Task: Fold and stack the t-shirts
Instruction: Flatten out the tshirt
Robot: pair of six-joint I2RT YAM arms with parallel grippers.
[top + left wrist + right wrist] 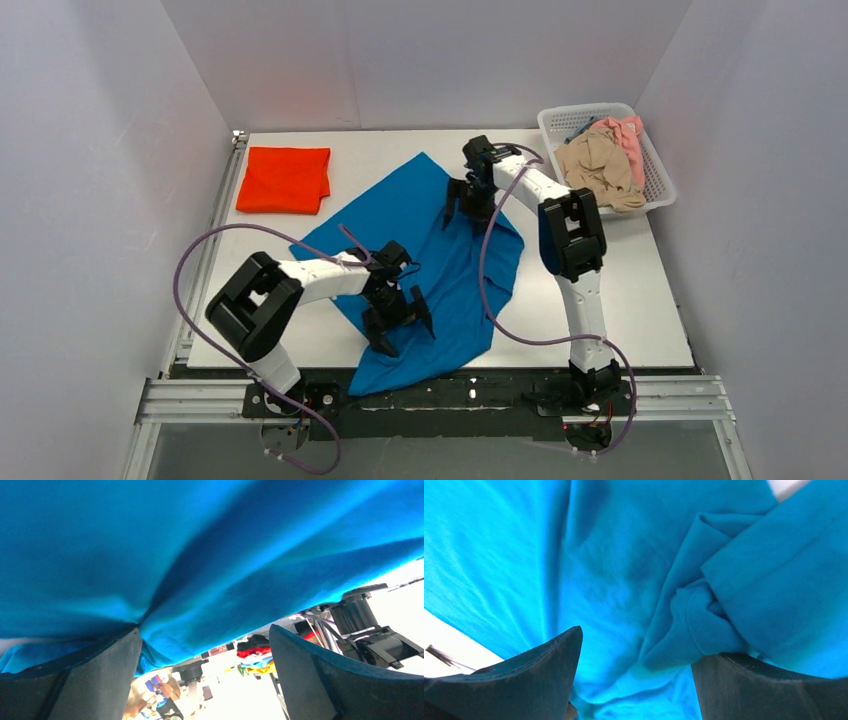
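Observation:
A bright blue t-shirt [455, 265] lies spread diagonally across the white table [640, 300], its near end hanging over the front edge. My left gripper [403, 325] stands open low over that near part. In the left wrist view blue cloth [200, 555] fills the top and its hem brushes the left finger [100, 675]. My right gripper [470, 212] stands open over the shirt's far right side. There a bunched fold [704, 625] rests against the right finger [769, 685]. An orange-red t-shirt [285, 180] lies folded at the back left.
A white mesh basket [655, 185] at the back right corner holds a beige shirt [598, 170] and a pink one [630, 135]. White walls enclose the table on three sides. A metal rail [440, 395] runs along the front edge.

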